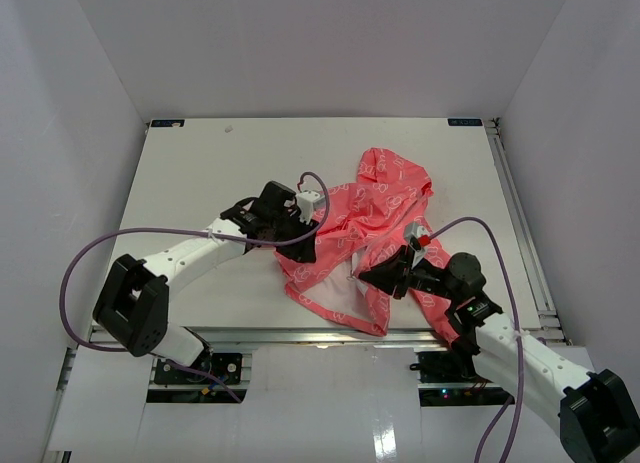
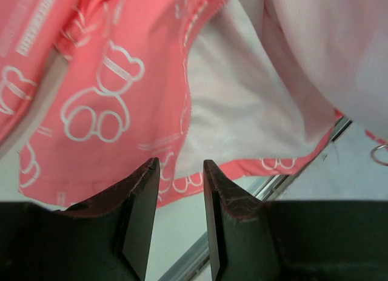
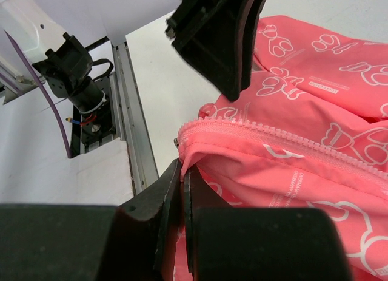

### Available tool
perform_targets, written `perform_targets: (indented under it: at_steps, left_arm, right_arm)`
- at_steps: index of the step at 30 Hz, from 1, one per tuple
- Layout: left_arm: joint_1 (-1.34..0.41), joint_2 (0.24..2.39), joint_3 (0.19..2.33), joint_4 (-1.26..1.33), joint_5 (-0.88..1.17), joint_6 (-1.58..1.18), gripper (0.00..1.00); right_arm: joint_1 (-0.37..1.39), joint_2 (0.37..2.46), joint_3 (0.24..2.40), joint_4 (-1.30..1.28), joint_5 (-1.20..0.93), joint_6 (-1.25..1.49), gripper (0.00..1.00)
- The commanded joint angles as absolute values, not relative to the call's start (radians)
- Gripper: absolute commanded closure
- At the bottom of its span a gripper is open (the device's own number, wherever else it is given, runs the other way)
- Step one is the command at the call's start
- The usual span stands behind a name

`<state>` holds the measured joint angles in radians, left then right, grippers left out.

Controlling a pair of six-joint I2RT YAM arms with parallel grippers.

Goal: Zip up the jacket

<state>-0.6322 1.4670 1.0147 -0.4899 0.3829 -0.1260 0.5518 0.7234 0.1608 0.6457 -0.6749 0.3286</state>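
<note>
The left gripper [image 2: 180, 164] hung at the left edge of the jacket [image 1: 375, 208], jaws spread and nothing between them. The coral-pink garment lay crumpled and unzipped right of centre on the table [image 1: 200, 173], its white lining [image 2: 242, 105] showing toward the near edge. The right gripper [image 3: 182, 167] was pinching the fabric where the zipper teeth [image 3: 273, 141] ended.
</note>
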Motion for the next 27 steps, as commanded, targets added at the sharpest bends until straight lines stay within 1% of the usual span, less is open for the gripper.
perform_targets:
  at_steps: [1,2,3,9,14,20,27]
  left_arm:
    - [-0.721,1.436,1.01,-0.621,0.224,-0.092,0.53]
    - [-0.736,1.424,1.003,-0.621,0.195,-0.101,0.49]
    - [-0.752,1.422,1.004,-0.626,0.179,-0.105,0.48]
    - [-0.806,1.5,1.005,-0.641,0.09,-0.091,0.49]
    - [-0.829,1.58,1.021,-0.649,-0.04,-0.084,0.48]
    - [-0.839,1.615,1.047,-0.632,-0.053,-0.045,0.45]
    - [-0.839,1.669,1.011,-0.606,-0.02,-0.032,0.45]
  right_arm:
    - [0.555,0.682,0.19,0.667,-0.655,0.316,0.92]
    - [0.555,0.675,0.19,0.666,-0.655,0.316,0.92]
    - [0.555,0.675,0.19,0.667,-0.655,0.316,0.92]
    - [0.555,0.68,0.189,0.662,-0.647,0.312,0.92]
    - [0.555,0.664,0.184,0.652,-0.641,0.309,0.92]
    - [0.555,0.655,0.178,0.652,-0.64,0.307,0.92]
    - [0.555,0.638,0.174,0.648,-0.64,0.305,0.92]
